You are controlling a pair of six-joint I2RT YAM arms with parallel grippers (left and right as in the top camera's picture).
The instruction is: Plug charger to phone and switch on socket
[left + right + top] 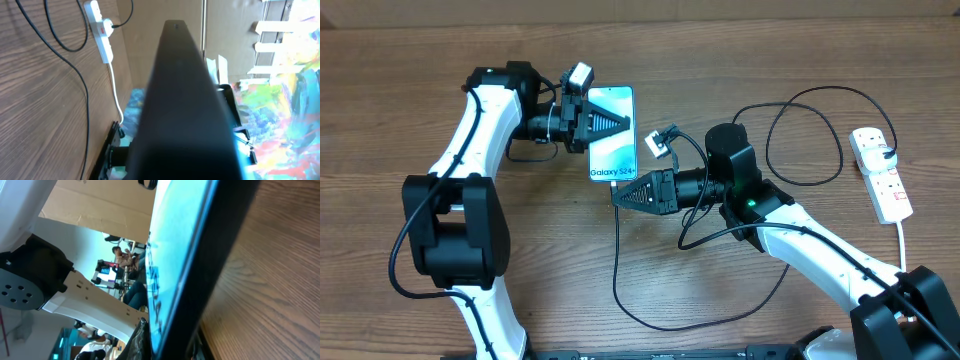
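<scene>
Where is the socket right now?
In the overhead view the socket lies at the far right of the frame, well away from the phone near the centre.

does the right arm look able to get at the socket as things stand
Probably yes, though not at once. The socket lies out on that arm's side, with only loops of the charger between. But the right gripper is shut at the lower end of the phone.
</scene>
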